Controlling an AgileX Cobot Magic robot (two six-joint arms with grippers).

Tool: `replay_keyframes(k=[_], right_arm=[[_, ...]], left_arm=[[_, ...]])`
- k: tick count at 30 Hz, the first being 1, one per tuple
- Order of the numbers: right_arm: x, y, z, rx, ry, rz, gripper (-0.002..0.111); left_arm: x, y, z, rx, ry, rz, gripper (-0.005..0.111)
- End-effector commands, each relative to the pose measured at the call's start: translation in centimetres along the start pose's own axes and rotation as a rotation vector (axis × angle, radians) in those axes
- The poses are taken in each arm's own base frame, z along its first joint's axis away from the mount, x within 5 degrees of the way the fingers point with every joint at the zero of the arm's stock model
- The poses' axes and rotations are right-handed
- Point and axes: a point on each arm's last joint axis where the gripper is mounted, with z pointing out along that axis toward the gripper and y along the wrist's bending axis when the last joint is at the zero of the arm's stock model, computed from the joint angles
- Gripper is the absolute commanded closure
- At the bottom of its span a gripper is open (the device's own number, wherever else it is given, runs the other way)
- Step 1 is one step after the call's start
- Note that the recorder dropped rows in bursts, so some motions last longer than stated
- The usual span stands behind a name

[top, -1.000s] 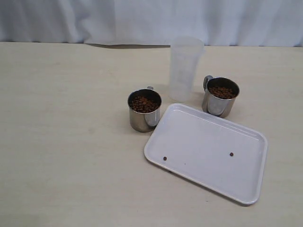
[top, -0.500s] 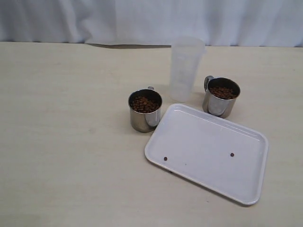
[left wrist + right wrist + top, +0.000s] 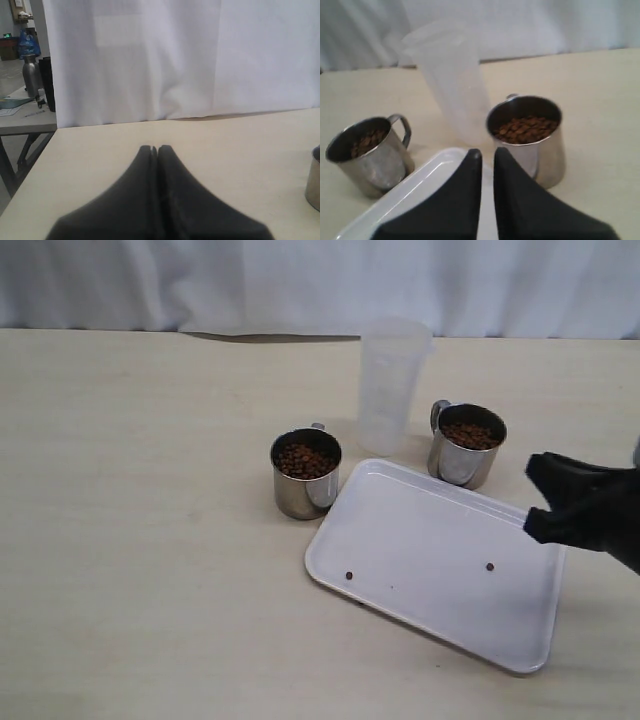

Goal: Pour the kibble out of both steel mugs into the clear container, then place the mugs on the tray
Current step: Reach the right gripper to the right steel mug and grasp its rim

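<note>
Two steel mugs full of kibble stand on the table: the left mug (image 3: 305,480) at the tray's far-left corner, the right mug (image 3: 466,452) beyond the tray's far edge. Between them, further back, stands the clear container (image 3: 392,385), which looks empty. The white tray (image 3: 440,530) holds two stray pellets. My right gripper (image 3: 532,498) hovers over the tray's right end, slightly open and empty, pointing at the right mug (image 3: 532,140). The right wrist view also takes in the left mug (image 3: 370,157) and the container (image 3: 452,85). My left gripper (image 3: 154,148) is shut and empty.
A white curtain (image 3: 320,280) hangs behind the table's far edge. In the left wrist view, a mug's edge (image 3: 315,180) shows at the frame's border. A side table with a metal bottle (image 3: 31,75) stands beyond the table's corner.
My right gripper has come into the exterior view from the right, over the tray's right end. The mugs, container and tray have stayed put.
</note>
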Motion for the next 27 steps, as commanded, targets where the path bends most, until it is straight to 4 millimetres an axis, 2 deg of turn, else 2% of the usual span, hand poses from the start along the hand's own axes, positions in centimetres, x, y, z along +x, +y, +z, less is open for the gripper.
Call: replay_keyframes(k=[1,2,3,7,8,15,27], right_arm=[[0.5,-0.6,4.0,-0.154,0.098,-0.093,0.081],[0.7,-0.8,4.6,-0.155,0.108,-0.091,0.073],[0.9,-1.1,5.1,-0.155,0.119,-0.09,0.061],[1.3,-1.9,6.6,-0.142,0.134,-0.095,0.005],[1.3,-1.9,6.8,-0.152,0.137,-0.11,-0.002],[1.6,-2.8,8.5,-0.153,0.136,-0.201,-0.002],[3.1,-4.5,11.9,-0.15,0.174,-0.181,-0.002]], left_arm=[[0.0,0.0,0.0,-0.001,-0.006,-0.013,0.107],[0.0,0.0,0.0,-0.001,-0.006,-0.013,0.107],[0.0,0.0,0.0,-0.001,-0.006,-0.013,0.107],[0.0,0.0,0.0,-0.001,-0.006,-0.013,0.107],[0.0,0.0,0.0,-0.001,-0.006,-0.013,0.107],[0.0,0.0,0.0,-0.001,-0.006,-0.013,0.107],[0.0,0.0,0.0,-0.001,-0.006,-0.013,0.107]])
